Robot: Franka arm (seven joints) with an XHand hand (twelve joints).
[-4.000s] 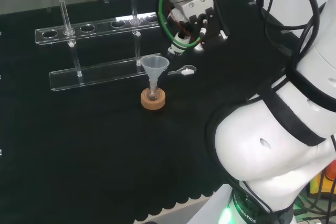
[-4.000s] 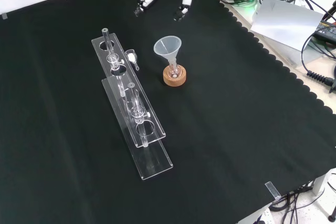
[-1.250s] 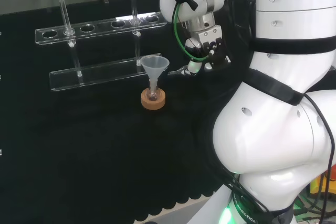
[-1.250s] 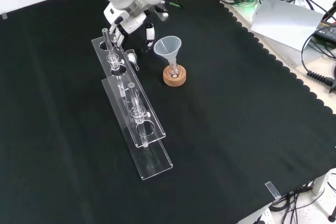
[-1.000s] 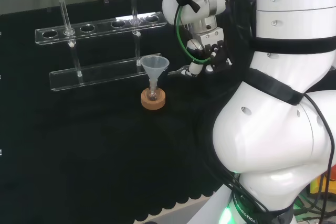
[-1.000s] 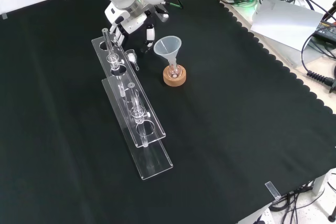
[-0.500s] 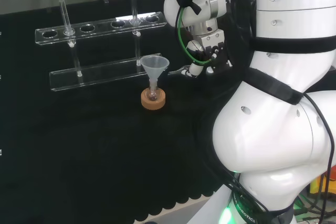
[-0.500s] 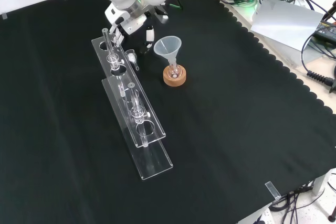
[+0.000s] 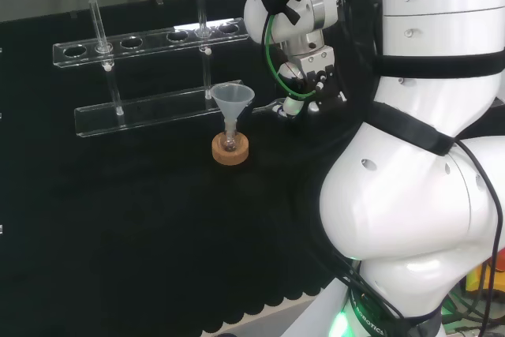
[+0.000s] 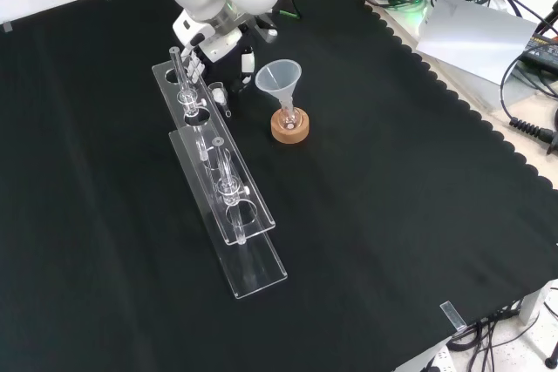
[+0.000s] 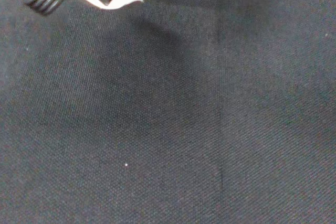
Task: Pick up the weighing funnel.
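Can see the hand (image 10: pixel 212 43) hanging low over the black cloth (image 10: pixel 392 215), with its fingers (image 10: pixel 193 64) spread apart and curled round nothing. Just under the hand, flat on the cloth, can see the weighing funnel (image 10: pixel 219 93), not touched as far as can be told. In the front view, lies below the gap between the fingers on one side and one lone finger on the other. Has its wide scoop end close to the hand and its thin stem pointing away from the hand, along the side of the clear test tube rack (image 10: pixel 223 187). In the head view, lies long-ways from side to side, with the stem poking out left of the hand, toward the funnel (image 10: pixel 278 77). Near the hand too, that big funnel, mouth up, stem down in a small flask (image 10: pixel 289 117) on a cork ring (image 10: pixel 289 131). Right beside the fingers, a glass tube (image 10: pixel 178 71) standing up in the rack.
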